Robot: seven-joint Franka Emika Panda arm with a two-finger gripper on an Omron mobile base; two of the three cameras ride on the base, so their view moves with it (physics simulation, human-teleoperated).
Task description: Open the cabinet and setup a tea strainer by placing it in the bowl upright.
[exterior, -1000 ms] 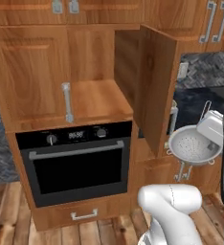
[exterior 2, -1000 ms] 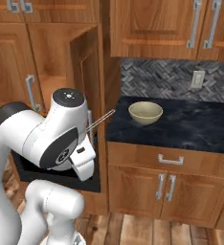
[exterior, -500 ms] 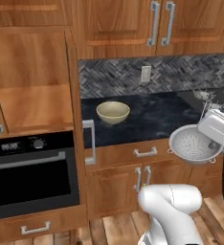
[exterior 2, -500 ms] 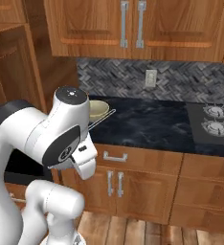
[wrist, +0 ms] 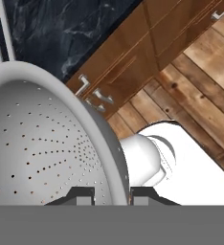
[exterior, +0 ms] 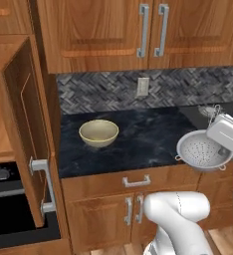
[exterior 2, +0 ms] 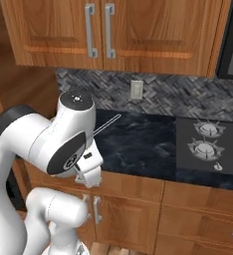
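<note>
Perforated metal is what I'm carrying: the tea strainer (exterior: 203, 151) hangs at the gripper (wrist: 112, 194), whose two tips pinch its rim wall, one inside the cup and one outside. I judge it light and rigid, a thin shell that won't flex, but smooth enough to swivel in a rim pinch if I swing hard. The rim is the sensible hold; the small loop handles look too slight to trust. Its open side faces up, so it rides roughly upright.

From the gripper, the bowl (exterior: 98, 132) sits well off to the left on the dark counter (exterior: 148, 139), not touching the strainer. Farther left the cabinet (exterior: 26, 124) stands with its door swung open.

Compared with half a second ago, the whole scene has slid across both base views, which I read as the base driving and not the objects moving. The strainer keeps its place beside the arm, and the grip looks unchanged.
</note>
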